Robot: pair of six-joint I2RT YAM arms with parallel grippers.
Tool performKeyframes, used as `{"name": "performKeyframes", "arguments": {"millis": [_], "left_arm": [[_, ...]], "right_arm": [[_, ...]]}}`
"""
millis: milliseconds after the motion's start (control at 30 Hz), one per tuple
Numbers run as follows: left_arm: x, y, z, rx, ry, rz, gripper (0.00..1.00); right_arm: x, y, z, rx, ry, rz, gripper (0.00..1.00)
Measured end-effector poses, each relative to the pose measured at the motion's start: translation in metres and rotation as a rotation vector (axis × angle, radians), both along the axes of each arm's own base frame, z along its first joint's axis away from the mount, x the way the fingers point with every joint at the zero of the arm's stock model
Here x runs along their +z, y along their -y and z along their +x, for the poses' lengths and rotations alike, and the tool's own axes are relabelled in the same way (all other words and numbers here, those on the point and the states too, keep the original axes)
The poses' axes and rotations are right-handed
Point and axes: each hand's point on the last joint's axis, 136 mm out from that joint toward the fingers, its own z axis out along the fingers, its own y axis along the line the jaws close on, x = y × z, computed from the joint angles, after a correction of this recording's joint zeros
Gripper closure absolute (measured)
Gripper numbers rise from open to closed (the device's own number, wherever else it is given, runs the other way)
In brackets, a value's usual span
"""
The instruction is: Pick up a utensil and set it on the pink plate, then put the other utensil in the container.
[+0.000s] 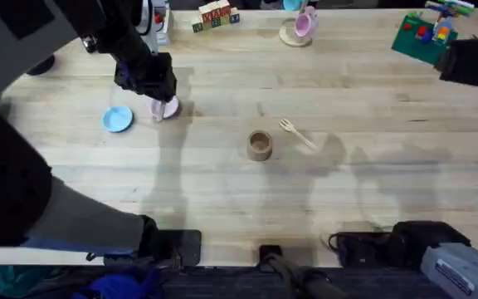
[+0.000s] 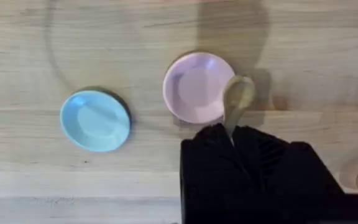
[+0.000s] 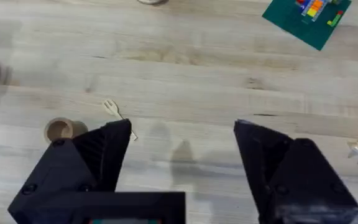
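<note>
L gripper [image 2: 232,140] clamped on spoon [image 2: 238,99] over pink plate [image 2: 191,87], R gripper [image 3: 182,149] agape

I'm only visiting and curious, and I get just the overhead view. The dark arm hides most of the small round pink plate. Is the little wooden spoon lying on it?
Observer: Not released. In the left wrist view, the left gripper holds the light wooden spoon by its handle, with the spoon's bowl over the rim of the pink plate.
Operator: And the other arm's gripper?
Observer: In the right wrist view, the right gripper is wide open with nothing between its fingers.
</note>
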Motion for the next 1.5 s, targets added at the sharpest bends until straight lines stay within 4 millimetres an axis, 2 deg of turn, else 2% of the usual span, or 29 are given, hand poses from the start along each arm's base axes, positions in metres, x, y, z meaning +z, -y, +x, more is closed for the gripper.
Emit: {"name": "performKeyframes", "arguments": {"millis": [333,567,633,800,967,1200,1500], "left_arm": [[-0.007,-0.021,0.007,0.047,0.007,0.003,0.958],[-0.009,-0.021,0.009,0.048,0.010,0.000,0.958],[-0.023,-0.021,0.008,0.048,-0.029,-0.003,0.958],[-0.031,-0.021,0.010,0.048,-0.045,-0.004,0.947],[-0.031,-0.021,0.010,0.048,-0.041,-0.004,0.863],[-0.031,-0.021,0.010,0.045,-0.042,-0.003,0.567],[-0.031,-0.021,0.011,0.044,-0.041,-0.005,0.366]], "right_arm": [[0.000,0.000,0.000,0.000,0.000,0.000,0.006],[0.000,0.000,0.000,0.000,0.000,0.000,0.005],[0.000,0.000,0.000,0.000,0.000,0.000,0.005],[0.000,0.000,0.000,0.000,0.000,0.000,0.005],[0.000,0.000,0.000,0.000,0.000,0.000,0.005],[0.000,0.000,0.000,0.000,0.000,0.000,0.005],[0.000,0.000,0.000,0.000,0.000,0.000,0.006]]}}
